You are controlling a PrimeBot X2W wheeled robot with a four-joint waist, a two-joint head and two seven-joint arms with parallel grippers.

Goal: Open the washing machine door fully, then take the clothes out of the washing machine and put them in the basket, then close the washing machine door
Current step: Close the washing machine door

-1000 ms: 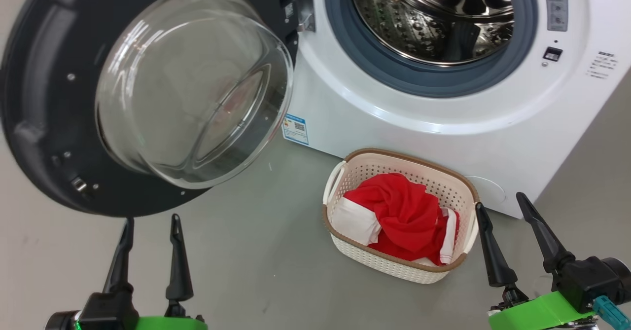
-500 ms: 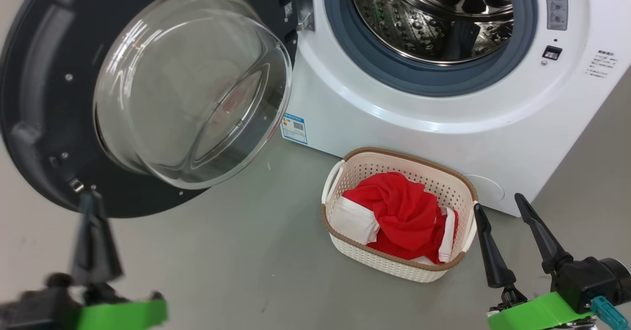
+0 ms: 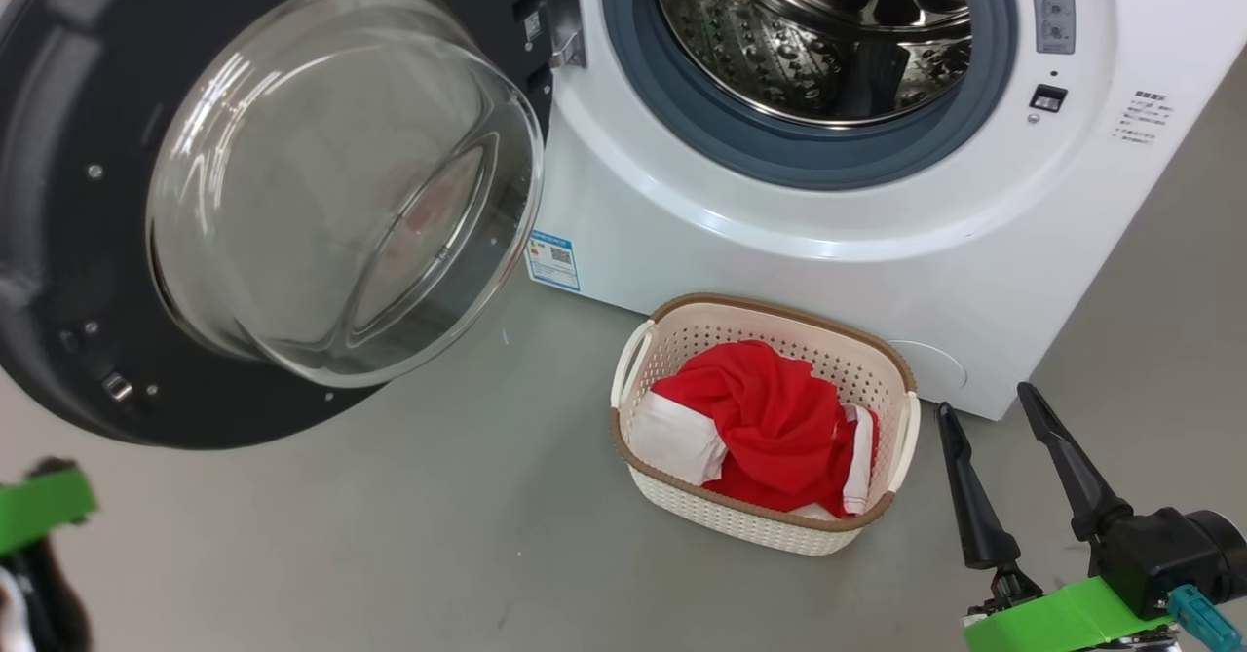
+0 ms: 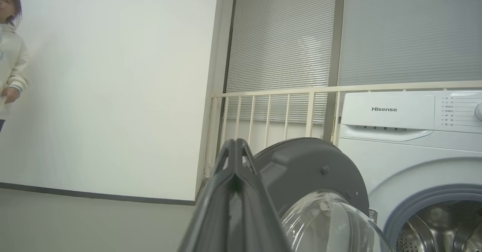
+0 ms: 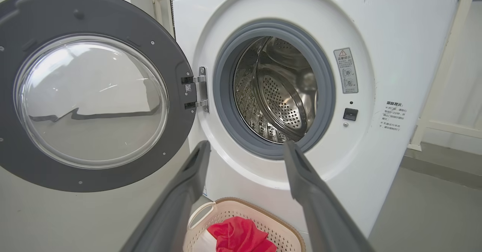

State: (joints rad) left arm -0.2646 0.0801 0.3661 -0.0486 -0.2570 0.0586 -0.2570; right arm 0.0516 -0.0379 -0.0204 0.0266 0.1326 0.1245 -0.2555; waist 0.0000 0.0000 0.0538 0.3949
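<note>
Washing machine (image 3: 877, 272): boxy white front-loader with a smooth glossy shell. Perforated steel drum (image 3: 809, 28), bright and dimpled, ringed by grey rubber seal (image 3: 682, 126). Reads "Hisense" (image 4: 384, 109) on the drawer panel in the left wrist view. Carries a small blue label (image 3: 553, 260) at the lower left corner and a grey warning sticker (image 3: 1050, 4) with red triangle right of the opening; print on both too small to read.

Washing machine door (image 3: 58, 243): round, with a wide dark rim and a bulging clear glass bowl (image 3: 331, 184) at centre. Hangs swung wide on a metal hinge (image 3: 557, 9) at the left of the opening, leaving the drum mouth unobstructed.

Basket (image 3: 740, 525): small, cream-white perforated plastic with a brown woven-look rim and looped side handles. Sits on smooth grey floor (image 3: 438, 535) just in front of the machine, below the opening.

Clothes (image 3: 770, 418): soft red fabric with white panels, bunched inside the basket.

Left gripper (image 4: 235, 143): long dark fingers pressed tip to tip, gripping nothing. Points up beside the door's top edge.

Right gripper (image 3: 986, 399): tapered dark fingers spread wide, empty. Hovers just right of the basket, apart from it, over bare floor.

Person (image 4: 9, 56): pale top, at the far left edge of the left wrist view, against a white wall.

Cream railing (image 4: 271, 109) and slatted blinds (image 4: 282, 37) behind the machine.
</note>
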